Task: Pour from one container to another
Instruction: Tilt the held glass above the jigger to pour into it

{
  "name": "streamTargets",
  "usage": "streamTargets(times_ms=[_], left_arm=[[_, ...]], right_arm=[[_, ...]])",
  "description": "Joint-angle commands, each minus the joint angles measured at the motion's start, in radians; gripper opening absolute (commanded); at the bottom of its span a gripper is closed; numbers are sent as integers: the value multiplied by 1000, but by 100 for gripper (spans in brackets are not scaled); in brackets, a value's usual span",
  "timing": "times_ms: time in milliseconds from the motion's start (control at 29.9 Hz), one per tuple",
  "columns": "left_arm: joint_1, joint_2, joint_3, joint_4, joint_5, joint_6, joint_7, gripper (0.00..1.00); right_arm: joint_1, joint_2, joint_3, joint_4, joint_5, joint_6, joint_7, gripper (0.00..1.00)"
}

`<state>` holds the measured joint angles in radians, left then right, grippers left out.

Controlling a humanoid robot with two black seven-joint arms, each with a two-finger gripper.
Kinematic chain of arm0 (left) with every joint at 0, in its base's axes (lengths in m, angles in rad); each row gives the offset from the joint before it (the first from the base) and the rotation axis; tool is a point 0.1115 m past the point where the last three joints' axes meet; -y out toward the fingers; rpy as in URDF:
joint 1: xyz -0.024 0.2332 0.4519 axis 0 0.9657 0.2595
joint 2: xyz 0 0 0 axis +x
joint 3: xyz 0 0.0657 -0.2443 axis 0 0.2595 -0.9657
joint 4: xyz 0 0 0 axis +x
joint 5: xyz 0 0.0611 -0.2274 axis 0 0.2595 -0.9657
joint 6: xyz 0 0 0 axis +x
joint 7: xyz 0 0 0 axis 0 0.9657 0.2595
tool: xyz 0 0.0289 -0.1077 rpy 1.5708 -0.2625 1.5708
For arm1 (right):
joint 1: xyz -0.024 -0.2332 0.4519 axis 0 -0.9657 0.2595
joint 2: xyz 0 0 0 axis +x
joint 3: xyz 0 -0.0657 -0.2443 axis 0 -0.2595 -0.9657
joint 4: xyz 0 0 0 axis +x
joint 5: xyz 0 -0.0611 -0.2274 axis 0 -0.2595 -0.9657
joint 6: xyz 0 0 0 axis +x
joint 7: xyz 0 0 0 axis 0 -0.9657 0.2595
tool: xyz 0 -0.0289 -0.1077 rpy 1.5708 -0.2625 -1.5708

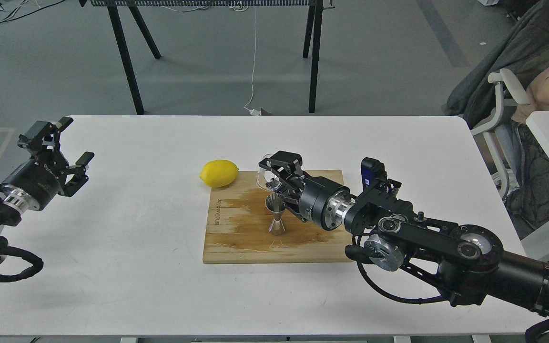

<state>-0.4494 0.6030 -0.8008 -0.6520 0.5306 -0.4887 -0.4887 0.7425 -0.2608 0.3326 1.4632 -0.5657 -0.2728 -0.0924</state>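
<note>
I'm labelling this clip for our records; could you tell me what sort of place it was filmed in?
Probably a robotics lab or workshop: a white table on a bare grey floor, a cable trailing across it, a black-legged bench behind, and an office chair alongside.

We see a small clear glass cup, glossy and colourless, just above a polished steel hourglass jigger standing on a pale wooden cutting board with darker, stained-looking grain. Beside that board, the yellow lemon looks smooth, the white tabletop matt.
</note>
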Motion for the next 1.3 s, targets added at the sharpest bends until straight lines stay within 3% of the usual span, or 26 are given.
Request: streamTargets(times_ms=[0, 468, 1271], left_arm=[[0, 1, 0, 0, 0, 0, 0, 99], [0, 0, -1, 0, 0, 0, 0, 99], [0, -2, -1, 0, -3, 0, 0, 99]], right_arm=[[18, -9, -29, -3, -42, 0, -1, 46], [49, -67, -61, -4, -79, 14, -1, 46], [143, -66, -208, -37, -200, 15, 10, 46]])
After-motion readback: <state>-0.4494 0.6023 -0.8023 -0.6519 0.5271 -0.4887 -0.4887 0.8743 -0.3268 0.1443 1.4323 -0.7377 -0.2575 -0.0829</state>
